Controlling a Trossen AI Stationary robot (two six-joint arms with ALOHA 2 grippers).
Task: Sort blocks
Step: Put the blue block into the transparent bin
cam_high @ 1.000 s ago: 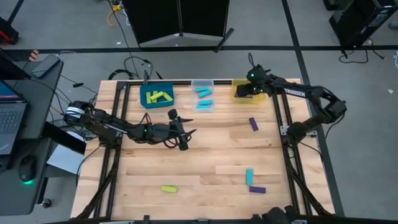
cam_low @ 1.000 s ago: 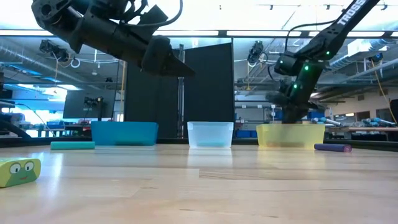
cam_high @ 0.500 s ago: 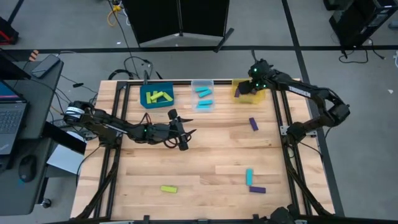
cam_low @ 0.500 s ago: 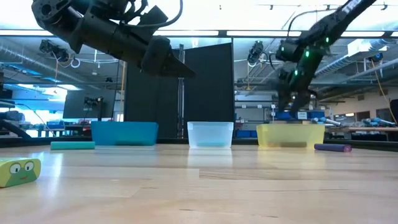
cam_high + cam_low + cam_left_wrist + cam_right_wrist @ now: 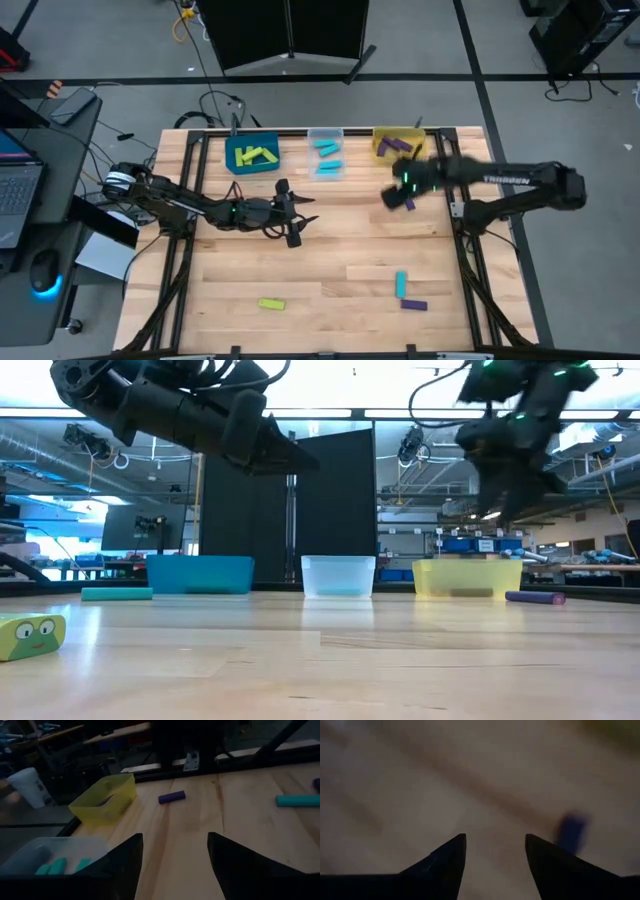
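the right gripper, fingers spread and empty, is held above the wooden table at about 2 o'clock from its centre, a purple bar block just beside it. the left gripper, fingers also parted, is hung near centre. lime green bar blocks lie in the blue square bin.

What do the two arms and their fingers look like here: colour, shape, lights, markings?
Both arms are dark, jointed tubes. The right arm bears white TROSSEN lettering and a green light near its wrist; the left arm shows a small green light and a pale joint at its base. Each gripper has two dark pointed fingers, seen in both wrist views.
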